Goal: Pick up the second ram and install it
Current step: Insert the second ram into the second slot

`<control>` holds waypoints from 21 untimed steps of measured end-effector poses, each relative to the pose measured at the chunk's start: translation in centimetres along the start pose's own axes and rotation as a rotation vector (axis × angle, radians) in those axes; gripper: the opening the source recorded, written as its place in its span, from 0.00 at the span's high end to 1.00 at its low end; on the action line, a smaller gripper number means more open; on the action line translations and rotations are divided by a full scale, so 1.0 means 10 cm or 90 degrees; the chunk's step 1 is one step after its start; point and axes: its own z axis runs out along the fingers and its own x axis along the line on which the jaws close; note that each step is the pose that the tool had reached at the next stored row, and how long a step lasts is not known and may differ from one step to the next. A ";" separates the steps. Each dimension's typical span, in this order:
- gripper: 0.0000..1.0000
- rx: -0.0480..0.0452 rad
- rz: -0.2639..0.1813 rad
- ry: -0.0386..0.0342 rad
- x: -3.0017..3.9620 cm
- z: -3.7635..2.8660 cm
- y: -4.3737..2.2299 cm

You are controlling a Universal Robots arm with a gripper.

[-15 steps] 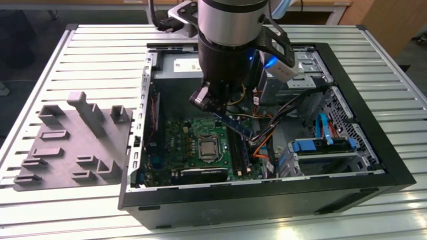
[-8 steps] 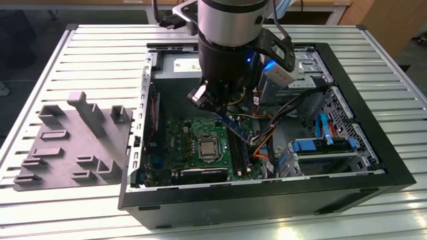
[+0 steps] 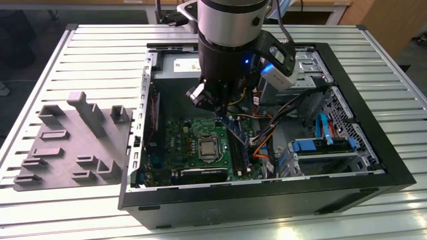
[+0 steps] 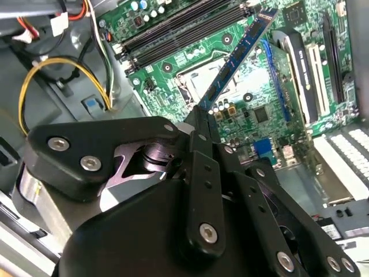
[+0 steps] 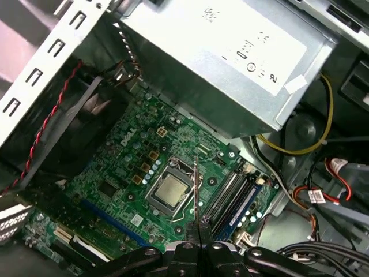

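Status: pick is done, I'm on the install leg. Jaws are pinched narrow on one end of the second ram (image 4: 236,55), a long thin bluish-green memory stick with a row of dark chips. It pokes out from between my black fingertips (image 4: 199,138) into the open black computer case (image 3: 267,192), which sits on the slatted metal surface (image 3: 100,50).

In the exterior view the stick hangs tilted above the green motherboard (image 3: 187,137), just beside the square silver processor socket (image 3: 209,148). In the first wrist view I see it edge-on as a thin line over the socket's rim, next to the long black memory slots (image 5: 230,196) and below the grey power-supply box (image 5: 230,57).

Not seated: it's slanted and not standing in any slot. In the second wrist view its far end points toward one end of the slots (image 4: 179,26); I can't tell whether it touches anything there (the angle flattens everything).

My read: seating calls for the stick level and parallel over a free slot, notch lined up, then a straight push down with the end clips open. I can't tell the clip state from here. The yellow cable loop (image 4: 34,81) is well apart from the path.
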 end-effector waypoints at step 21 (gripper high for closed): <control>0.89 0.0104 0.210 -0.0098 0.001 0.015 -0.001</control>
